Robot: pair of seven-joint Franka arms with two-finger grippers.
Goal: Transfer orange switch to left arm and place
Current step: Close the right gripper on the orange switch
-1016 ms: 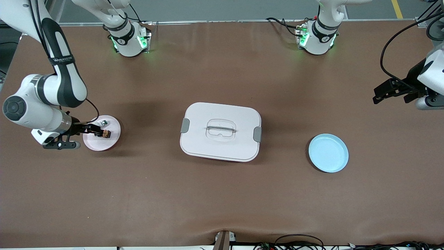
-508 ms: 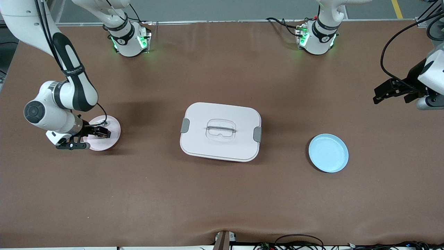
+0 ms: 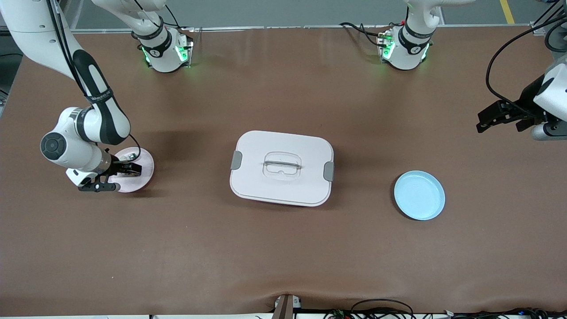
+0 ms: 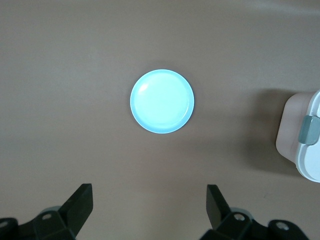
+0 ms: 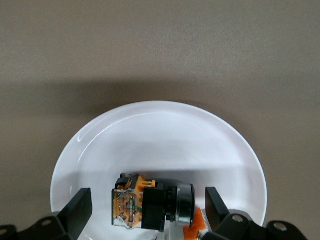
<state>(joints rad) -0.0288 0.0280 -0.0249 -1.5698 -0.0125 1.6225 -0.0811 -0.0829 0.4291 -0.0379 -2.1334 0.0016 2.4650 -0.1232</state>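
Orange switch (image 5: 150, 202) lies on its side in a pale pink plate (image 3: 144, 166) at the right arm's end of the desk (image 3: 283, 248). Seen from the right wrist, it is a stubby part with a black cylindrical body, a shiny dark ring round one end, and an orange block with small metal contacts at the other. A small orange piece shows just beside the ringed end.

Right claw (image 3: 129, 168) is low over the plate, its two black fingers apart with the switch lying between them, not clamped. From the front camera the switch itself is hidden under the claw.

Compared with a second ago, the right arm has come down over the plate: the claw then sat higher above it with the switch visible past its tips, and now it hides the switch from the front camera.

The box (image 3: 281, 167), white with grey side clips and a clear recessed handle, sits at the middle of the desk, unmoved. A light blue plate (image 3: 419, 195) lies toward the left arm's end, also unmoved.

Left claw (image 3: 489, 119) waits in the air over the left arm's end of the desk, fingers apart and holding nothing, in the same place as before.
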